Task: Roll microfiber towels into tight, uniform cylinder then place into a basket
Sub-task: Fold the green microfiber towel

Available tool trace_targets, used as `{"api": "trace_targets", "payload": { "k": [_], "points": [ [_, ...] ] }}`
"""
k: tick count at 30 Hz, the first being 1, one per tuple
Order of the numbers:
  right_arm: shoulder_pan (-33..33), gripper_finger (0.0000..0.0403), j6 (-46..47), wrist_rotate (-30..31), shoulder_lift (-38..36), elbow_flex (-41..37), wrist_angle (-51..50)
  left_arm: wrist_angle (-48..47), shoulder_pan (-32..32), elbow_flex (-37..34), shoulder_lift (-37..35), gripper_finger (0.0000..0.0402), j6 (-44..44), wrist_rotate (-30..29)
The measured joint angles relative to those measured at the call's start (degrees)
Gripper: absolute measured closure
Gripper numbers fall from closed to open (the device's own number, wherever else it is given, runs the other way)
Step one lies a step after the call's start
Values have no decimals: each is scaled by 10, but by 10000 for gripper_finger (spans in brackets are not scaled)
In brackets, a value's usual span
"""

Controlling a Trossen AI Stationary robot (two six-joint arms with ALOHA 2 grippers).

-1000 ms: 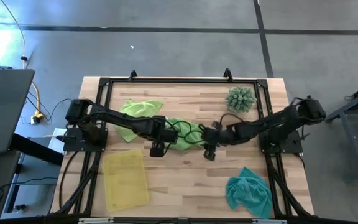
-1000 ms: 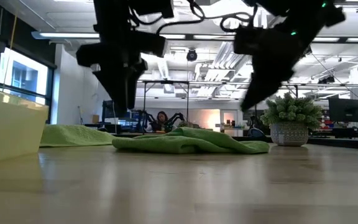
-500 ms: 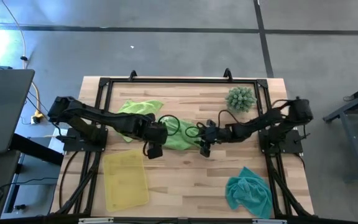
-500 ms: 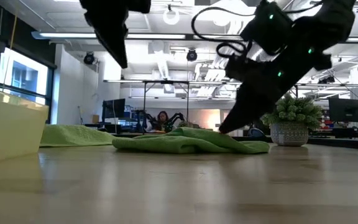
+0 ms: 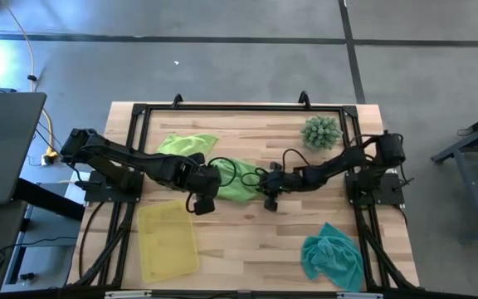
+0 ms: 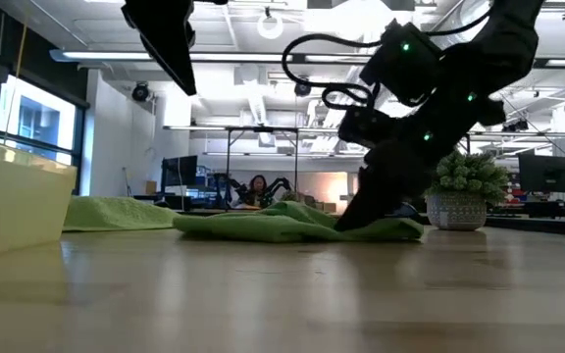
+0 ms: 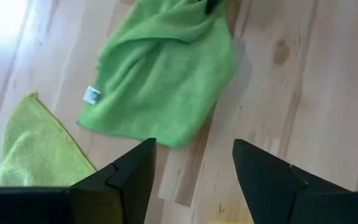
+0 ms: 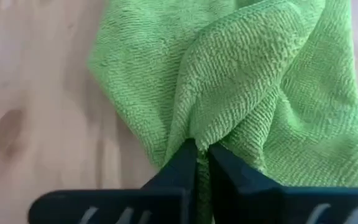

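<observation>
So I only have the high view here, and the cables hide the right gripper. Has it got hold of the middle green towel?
Observer: Yes. In the right wrist view the right gripper is shut on a raised fold of the middle green towel.
Operator: Is it down at the table?
Observer: The low view shows it reaching down onto the towel's edge nearest the plant.
Operator: And the left gripper?
Observer: Its wrist view shows the left gripper open, holding nothing; the low view shows it raised well above the table.
</observation>
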Motion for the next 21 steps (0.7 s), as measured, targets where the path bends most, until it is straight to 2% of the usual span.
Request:
{"api": "trace_targets", "payload": {
  "k": [4, 7, 12, 18, 21],
  "points": [
    [0, 386, 1, -10, -44, 6, -28, 2, 0, 0, 0, 197, 0, -11],
    [0, 398, 1, -37, -95, 7, -63, 6, 1, 0, 0, 197, 0, -23],
    [0, 393, 52, -92, -185, 7, -101, 14, 1, 0, 16, 197, 0, -52],
    [1, 392, 132, -151, -270, 7, -216, 44, 1, -7, 43, 197, 15, -58],
    [8, 392, 152, -144, -283, 7, -284, 73, 1, -6, 64, 197, 19, -60]
  ]
}}
